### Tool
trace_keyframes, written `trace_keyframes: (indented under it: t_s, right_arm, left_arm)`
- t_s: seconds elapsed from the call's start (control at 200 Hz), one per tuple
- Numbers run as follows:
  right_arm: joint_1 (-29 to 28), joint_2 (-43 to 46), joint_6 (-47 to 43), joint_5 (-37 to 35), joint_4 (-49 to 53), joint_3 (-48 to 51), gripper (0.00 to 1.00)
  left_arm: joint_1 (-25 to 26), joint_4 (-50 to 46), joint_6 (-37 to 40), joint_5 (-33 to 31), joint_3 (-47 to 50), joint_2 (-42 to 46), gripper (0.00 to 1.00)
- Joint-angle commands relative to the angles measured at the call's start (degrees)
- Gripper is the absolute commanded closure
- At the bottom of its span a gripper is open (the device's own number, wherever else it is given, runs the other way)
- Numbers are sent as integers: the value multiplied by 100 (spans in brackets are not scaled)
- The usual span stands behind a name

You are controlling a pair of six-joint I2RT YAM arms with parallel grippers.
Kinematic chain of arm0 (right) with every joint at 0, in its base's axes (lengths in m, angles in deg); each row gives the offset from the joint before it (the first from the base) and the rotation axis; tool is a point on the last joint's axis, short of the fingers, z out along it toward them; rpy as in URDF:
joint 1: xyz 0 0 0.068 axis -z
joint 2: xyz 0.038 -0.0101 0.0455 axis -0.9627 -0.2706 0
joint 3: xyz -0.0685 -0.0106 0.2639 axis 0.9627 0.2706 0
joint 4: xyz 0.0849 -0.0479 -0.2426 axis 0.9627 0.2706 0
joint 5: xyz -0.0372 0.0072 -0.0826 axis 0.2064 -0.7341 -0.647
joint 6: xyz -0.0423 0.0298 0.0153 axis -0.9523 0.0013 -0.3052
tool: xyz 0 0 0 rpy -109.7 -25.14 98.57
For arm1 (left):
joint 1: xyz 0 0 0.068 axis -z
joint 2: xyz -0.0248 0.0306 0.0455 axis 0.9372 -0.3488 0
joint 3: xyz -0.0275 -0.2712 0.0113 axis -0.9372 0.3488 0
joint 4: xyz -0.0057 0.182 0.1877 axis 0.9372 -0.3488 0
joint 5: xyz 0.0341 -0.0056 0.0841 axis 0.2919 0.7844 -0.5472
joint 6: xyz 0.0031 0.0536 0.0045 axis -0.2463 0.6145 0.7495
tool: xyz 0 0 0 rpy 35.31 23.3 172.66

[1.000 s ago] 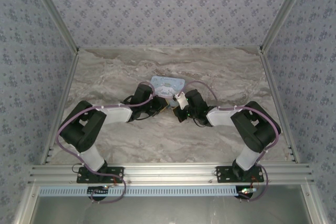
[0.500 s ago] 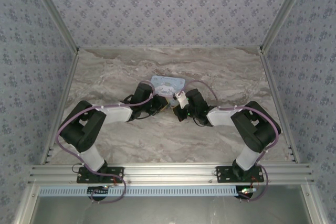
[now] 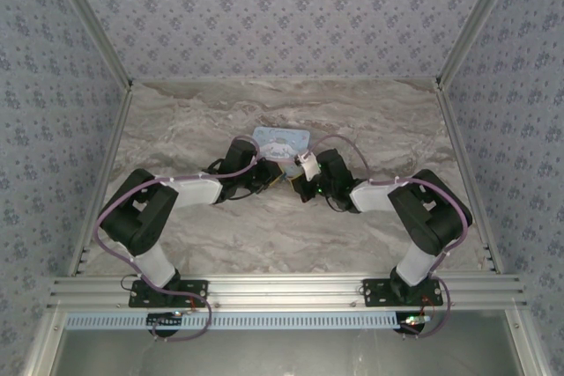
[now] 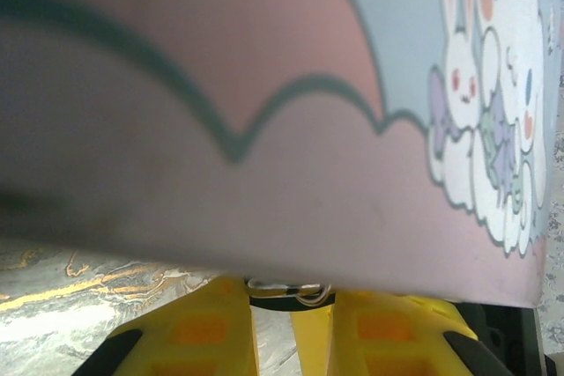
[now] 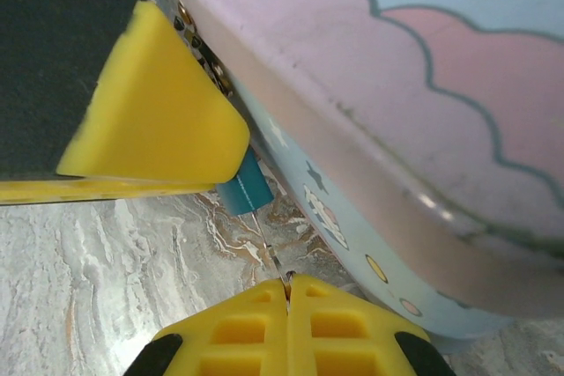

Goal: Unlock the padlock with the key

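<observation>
Rightward my right tool (image 5: 288,283) edged, clamped on the key (image 5: 275,261) — my left tool (image 4: 286,292) pinches the padlock (image 5: 245,189); I'd turn gently.

Glossy, faintly scuffed painted metal on the light-blue cartoon-printed rectangular tin (image 5: 423,85); matt coat on the tiny teal-blue padlock (image 5: 244,189); bare shiny metal in the thin silvery key (image 5: 271,251); matt moulded plastic on the right gripper's yellow fingers (image 5: 229,336); smooth marble-patterned tabletop (image 5: 106,261).

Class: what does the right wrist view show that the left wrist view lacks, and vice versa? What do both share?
Right wrist: teal padlock, and a thin silvery piece pinched in the right end effector. Left wrist: rabbit print, and a silvery loop between the fingers of the left end effector. Both: cartoon tin, marble table.
</observation>
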Motion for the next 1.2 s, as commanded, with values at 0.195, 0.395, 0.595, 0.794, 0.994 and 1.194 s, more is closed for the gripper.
trace_keyframes:
  t_s: [0.195,0.395,0.595,0.794,0.994,1.194]
  right_arm:
    - [90,-82,90,370,-400,-187,100]
    - [166,-265,208,607,-474,-247,100]
    - [369,-368,489,1012,-792,-179,100]
    - [543,-422,574,1325,-850,-190,100]
    - [565,-463,511,1346,-737,-297,100]
    - [522,-453,578,1312,-862,-363,100]
  left_arm:
    - [123,28,-84,235,-134,152,81]
    - [117,76,-113,291,-135,183,81]
    - [123,74,-115,301,-114,235,81]
    - [121,45,-68,351,-135,232,81]
    - [123,-5,-34,367,-138,253,81]
    - [125,-43,-20,394,-204,227,81]
